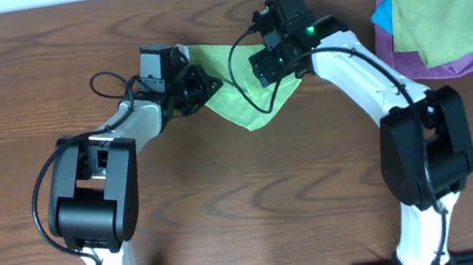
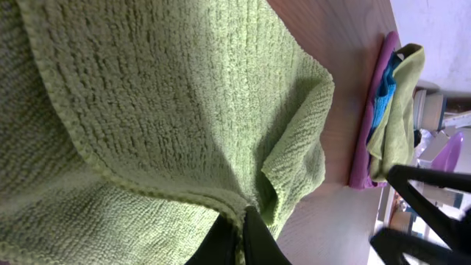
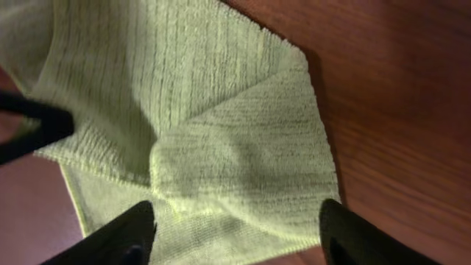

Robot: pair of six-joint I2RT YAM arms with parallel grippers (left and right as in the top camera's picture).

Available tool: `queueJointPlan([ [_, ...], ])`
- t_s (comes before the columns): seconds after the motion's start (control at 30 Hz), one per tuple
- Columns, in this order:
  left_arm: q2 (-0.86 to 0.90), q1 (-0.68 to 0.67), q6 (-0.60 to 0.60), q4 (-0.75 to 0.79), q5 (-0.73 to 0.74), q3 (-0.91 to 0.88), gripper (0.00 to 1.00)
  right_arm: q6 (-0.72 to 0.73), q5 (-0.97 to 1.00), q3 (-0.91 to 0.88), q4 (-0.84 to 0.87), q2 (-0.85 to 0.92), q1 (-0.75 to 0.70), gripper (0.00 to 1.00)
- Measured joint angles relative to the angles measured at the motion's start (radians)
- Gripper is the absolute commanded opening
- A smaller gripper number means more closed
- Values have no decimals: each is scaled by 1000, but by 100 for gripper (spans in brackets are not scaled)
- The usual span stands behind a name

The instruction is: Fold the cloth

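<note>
The cloth (image 1: 249, 104) at the far middle of the table (image 1: 258, 207) is hemmed in; the left gripper (image 1: 204, 88) bars its left edge, the right gripper (image 1: 271, 62) hangs over its right side; only its near corner is open to approach; bare wood runs wide across the front and far left; a pile of cloths (image 1: 436, 20) fills the far right corner, well apart from both grippers

Lime-green cloth (image 1: 249, 104), partly folded over itself, rumpled.

Overhead even, sharp; wrist views dimmer (cloth (image 3: 221, 110) shadowed, soft).
</note>
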Motion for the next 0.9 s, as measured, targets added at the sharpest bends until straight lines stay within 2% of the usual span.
queueJointPlan([
  [0.27,0,0,-2,-3,0,0,6,74,-26,-10,-14,59,6,65],
  [0.67,0,0,-5,-3,-18,0,6,119,-21,-17,3,61,90,62],
  [0.9,0,0,-9,-3,-22,0,6,126,10,-47,45,110,89,55],
])
